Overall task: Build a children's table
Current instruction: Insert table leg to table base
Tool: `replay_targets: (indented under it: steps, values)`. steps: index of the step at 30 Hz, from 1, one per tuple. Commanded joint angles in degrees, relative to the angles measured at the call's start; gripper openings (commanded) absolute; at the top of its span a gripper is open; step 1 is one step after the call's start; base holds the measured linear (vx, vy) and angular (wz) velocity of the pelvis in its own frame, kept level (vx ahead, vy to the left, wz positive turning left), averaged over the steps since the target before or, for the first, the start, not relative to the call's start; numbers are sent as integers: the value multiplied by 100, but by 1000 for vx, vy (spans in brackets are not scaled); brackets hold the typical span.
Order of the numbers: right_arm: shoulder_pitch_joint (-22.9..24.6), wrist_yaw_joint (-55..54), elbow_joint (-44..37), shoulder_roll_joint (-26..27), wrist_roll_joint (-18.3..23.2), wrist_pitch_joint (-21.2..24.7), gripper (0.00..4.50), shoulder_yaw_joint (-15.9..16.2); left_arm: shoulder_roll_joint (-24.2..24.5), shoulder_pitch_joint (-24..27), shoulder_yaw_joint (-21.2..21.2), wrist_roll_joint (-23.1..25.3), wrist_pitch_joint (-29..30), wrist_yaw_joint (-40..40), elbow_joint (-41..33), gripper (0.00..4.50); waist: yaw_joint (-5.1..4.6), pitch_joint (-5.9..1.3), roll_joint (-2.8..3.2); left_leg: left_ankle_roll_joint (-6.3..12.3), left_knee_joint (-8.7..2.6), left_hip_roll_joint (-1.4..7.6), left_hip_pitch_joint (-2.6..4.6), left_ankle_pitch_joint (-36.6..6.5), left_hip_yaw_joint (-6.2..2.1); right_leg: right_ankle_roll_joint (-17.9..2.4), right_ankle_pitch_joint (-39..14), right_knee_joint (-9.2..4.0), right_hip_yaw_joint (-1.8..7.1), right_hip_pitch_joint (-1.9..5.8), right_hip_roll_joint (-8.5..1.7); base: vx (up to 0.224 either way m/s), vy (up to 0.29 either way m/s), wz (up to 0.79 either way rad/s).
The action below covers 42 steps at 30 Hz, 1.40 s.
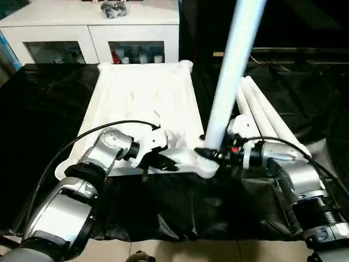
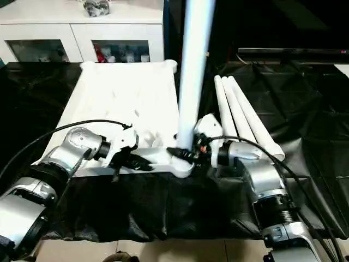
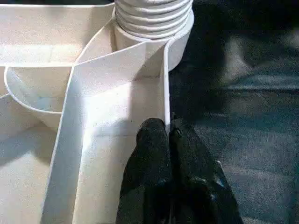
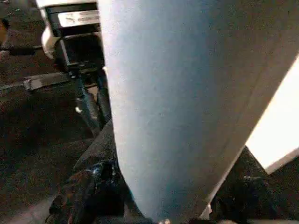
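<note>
The white tabletop [image 1: 142, 98] lies underside up on the black-covered work table. One white leg [image 1: 232, 65] stands upright in its near right corner socket [image 1: 204, 166], and its threaded end [image 3: 152, 18] sits in that socket. My right gripper [image 1: 210, 154] is closed around this leg just above the socket, with a black finger [image 4: 88, 196] on either side of it. My left gripper [image 1: 163, 164] is shut on the tabletop's near rim [image 3: 165, 93], the thin wall pinched between its fingertips [image 3: 154, 140]. Three more legs [image 1: 262, 114] lie side by side to the right of the tabletop.
A white glass-door cabinet [image 1: 92, 33] stands behind the work table, with a small dark object [image 1: 113, 8] on top. Wrinkled black cloth [image 1: 32, 120] covers the work table and hangs over its front edge. A black cable [image 1: 82, 136] loops from my left forearm.
</note>
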Motion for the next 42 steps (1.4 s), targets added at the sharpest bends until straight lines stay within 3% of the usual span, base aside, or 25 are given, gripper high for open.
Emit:
replay_targets:
  steps: [1, 5, 8, 11, 13, 16, 18, 19, 20, 22, 31, 33, 37, 38, 40, 42]
  values:
    - [317, 281, 387, 83, -161, 205, 188, 514, -72, -142, -26, 72, -94, 8, -44, 0, -27, -326, 3, -170, -510, 300, 191, -2260, -174, -1290, -1886, -507, 254, 138, -403, 0, 0, 0]
    - [107, -345, 809, 340, -328, 70, 188, 293, -200, -295, 276, -25, 349, 692, 71, 0, -60, -292, -6, -263, -526, 298, 220, -2530, -188, -1233, -2290, -541, 258, 103, -418, 0, 0, 0]
    - [-145, -1038, 1263, 547, -449, -36, 188, 69, -299, -405, 480, -139, 646, 1235, 136, 0, -149, -233, -10, -400, -503, 247, 304, -3013, -257, -927, -3429, -663, 208, 39, -446, 0, 0, 0]
    - [-461, -1882, 1775, 786, -481, -103, 188, -220, -398, -516, 686, -241, 994, 1821, 134, 0, -258, -219, -21, -381, -531, 237, 270, -3116, -314, -667, -3760, -717, 154, 58, -430, -35, 5, -5]
    - [-748, -2598, 2248, 1009, -426, -55, 188, -482, -490, -551, 788, -204, 1299, 2342, -23, 0, -321, -238, 6, -372, -563, 233, 227, -3116, -339, -660, -3601, -704, 133, 102, -428, 0, 0, 0]
    - [-1000, -3097, 2726, 1214, -426, -40, 188, -628, -638, -534, 902, -172, 1710, 2861, -290, 0, -440, -240, 23, -391, -605, 224, 209, -3223, -366, -808, -3166, -694, 127, 98, -394, 0, 0, 0]
    - [-1143, -3317, 2997, 1338, -460, -58, 188, -690, -758, -483, 932, -184, 1981, 3050, -507, 0, -458, -257, 14, -294, -608, 216, 208, -3115, -360, -965, -2788, -692, 157, 100, -392, 0, 0, 0]
    - [-1214, -3361, 3115, 1421, -429, 3, 188, -733, -798, -424, 866, -107, 2009, 3122, -627, 0, -469, -260, -32, -258, -614, 213, 183, -3045, -348, -994, -2673, -689, 162, 116, -385, 0, 0, 0]
    - [-1246, -3364, 3168, 1461, -429, 30, 188, -728, -809, -368, 790, -42, 1931, 3073, -704, 0, -463, -261, -8, -212, -613, 209, 168, -2943, -342, -1044, -2542, -675, 177, 120, -392, 0, 0, 0]
    - [-1285, -3282, 3237, 1517, -488, 40, 188, -652, -830, -272, 686, 5, 1818, 2915, -816, 0, -460, -264, -26, -126, -597, 197, 159, -2794, -312, -1103, -2445, -675, 195, 129, -398, 0, 0, 0]
    - [-1500, -3357, 3577, 1673, -601, -274, 188, -717, -745, -106, 546, 116, 2000, 2956, -1142, 0, -483, -239, -37, -152, -592, 191, 229, -3018, -317, -888, -3078, -751, 175, 60, -392, 0, 0, 0]
    - [-1531, -3301, 3578, 1704, -540, -364, 258, -804, -735, -89, 547, 137, 1963, 2897, -1160, 0, -484, -232, -33, -146, -600, 194, 224, -3029, -319, -887, -3041, -754, 179, 52, -384, 0, 0, 0]
    - [-1545, -3206, 3556, 1712, -518, -480, 261, -832, -724, -68, 527, 123, 1886, 2788, -1171, 0, -475, -249, -31, -142, -596, 196, 229, -3020, -312, -925, -2940, -754, 190, 42, -392, 0, 0, 0]
    - [-1557, -3123, 3550, 1702, -511, -557, 295, -841, -716, -53, 524, 107, 1876, 2764, -1195, 0, -462, -269, -17, -138, -605, 208, 212, -2896, -310, -990, -2707, -718, 204, 60, -387, 0, 0, 0]
    - [-1567, -2917, 3505, 1668, -494, -728, 306, -849, -695, -23, 530, 69, 1851, 2719, -1239, 0, -450, -293, -28, -50, -602, 209, 157, -2579, -269, -1163, -2140, -661, 219, 92, -374, 0, 0, 0]
    - [-1540, -2739, 3404, 1611, -459, -765, 313, -841, -661, -9, 517, 49, 1715, 2589, -1209, 0, -427, -307, -42, 46, -577, 202, 140, -2347, -243, -1218, -1977, -648, 224, 112, -381, 0, 0, 0]
